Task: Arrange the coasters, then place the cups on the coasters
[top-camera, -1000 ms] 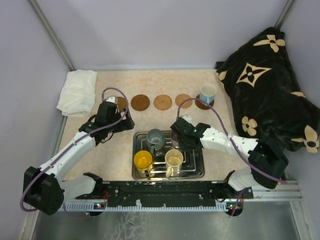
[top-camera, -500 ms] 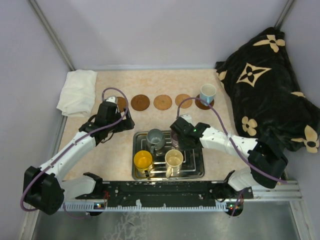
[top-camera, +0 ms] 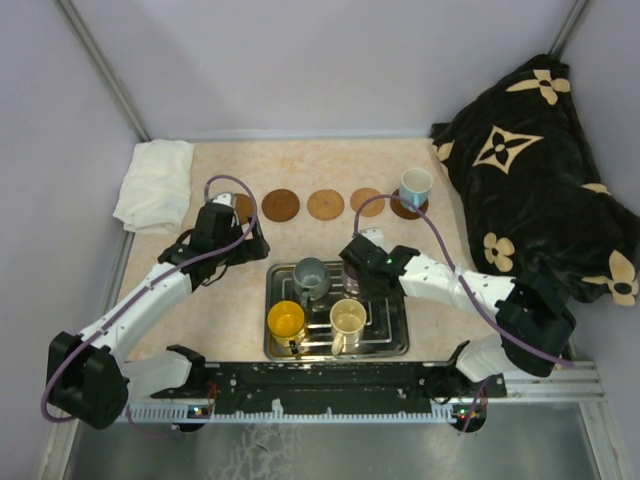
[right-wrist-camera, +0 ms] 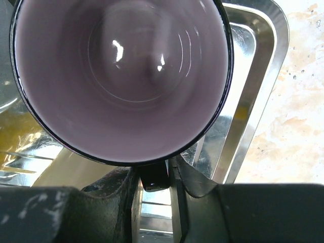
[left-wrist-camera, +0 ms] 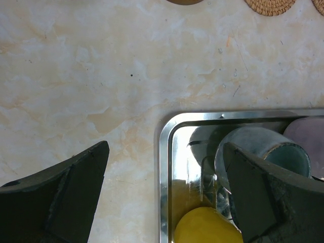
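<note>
In a row at the back lie the coasters (top-camera: 326, 204), brown discs; the rightmost one carries the light blue cup (top-camera: 416, 185). The grey cup (top-camera: 310, 275), yellow cup (top-camera: 286, 320) and cream cup (top-camera: 348, 318) stand in the metal tray (top-camera: 395, 340). My right gripper (top-camera: 358, 272) hangs over the tray's back right. In the right wrist view the right gripper (right-wrist-camera: 154, 179) is shut on the dark handle of the purple cup (right-wrist-camera: 121, 76). My left gripper (top-camera: 232, 238) is open above bare table left of the tray, part-hiding the leftmost coaster. Its fingers (left-wrist-camera: 76, 192) are clear of the tray's rim (left-wrist-camera: 164, 152).
A folded white cloth (top-camera: 155, 185) lies at the back left. A black cushion with cream flowers (top-camera: 530, 170) fills the right side. Pale walls close in the table behind and at both sides. The arms' mounting rail (top-camera: 330, 385) runs along the near edge.
The right gripper's jaws have drawn a little tighter on the purple cup's handle. Both arms and all the cups stay where they were.
</note>
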`<state>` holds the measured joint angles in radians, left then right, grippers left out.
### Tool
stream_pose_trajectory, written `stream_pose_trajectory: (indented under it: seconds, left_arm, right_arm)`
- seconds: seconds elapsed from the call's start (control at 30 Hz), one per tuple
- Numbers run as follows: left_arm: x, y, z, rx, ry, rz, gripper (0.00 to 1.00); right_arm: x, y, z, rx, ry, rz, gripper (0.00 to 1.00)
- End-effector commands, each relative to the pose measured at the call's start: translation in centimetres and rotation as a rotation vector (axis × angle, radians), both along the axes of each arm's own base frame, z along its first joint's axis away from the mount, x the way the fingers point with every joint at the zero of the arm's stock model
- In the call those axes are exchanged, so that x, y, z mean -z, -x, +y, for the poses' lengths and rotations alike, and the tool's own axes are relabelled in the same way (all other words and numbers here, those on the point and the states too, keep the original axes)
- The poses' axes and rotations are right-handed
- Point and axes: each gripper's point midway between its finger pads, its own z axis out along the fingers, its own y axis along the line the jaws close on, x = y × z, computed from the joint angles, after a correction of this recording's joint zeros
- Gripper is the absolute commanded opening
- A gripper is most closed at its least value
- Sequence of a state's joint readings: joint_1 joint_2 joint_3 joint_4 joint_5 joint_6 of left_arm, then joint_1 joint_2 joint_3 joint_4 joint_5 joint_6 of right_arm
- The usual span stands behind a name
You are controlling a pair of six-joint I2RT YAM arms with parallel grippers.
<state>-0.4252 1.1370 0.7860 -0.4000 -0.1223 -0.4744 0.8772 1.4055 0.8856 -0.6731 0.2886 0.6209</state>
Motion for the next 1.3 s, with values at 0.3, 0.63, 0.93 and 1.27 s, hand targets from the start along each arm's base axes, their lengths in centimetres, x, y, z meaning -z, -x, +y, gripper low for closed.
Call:
stream_pose_trajectory:
  seconds: [0.3, 0.63, 0.93, 1.27]
  left_arm:
    - [0.1, -0.1, -0.4, 0.02, 0.007, -0.004, 1.0]
    - [0.4, 0.0, -0.4, 0.028, 0.001, 0.006, 1.0]
    - [0.5, 0.0, -0.4, 0.029, -0.004, 0.009, 1.0]
    - [0.3, -0.3, -0.7, 0.034, 0.001, 0.003, 1.0]
  right_arm:
    - [-2.9, -2.6, 1.2, 0.039, -0.05, -0.132, 0.3]
    - [-3.2, -3.0, 1.1, 0.056, -0.045, -0.153, 0.09]
    - [-3.1, -3.2, 0.8, 0.067, -0.019, -0.169, 0.0]
    - [-7.2, -6.9, 0.6, 0.07, 0.048, -0.354, 0.0]
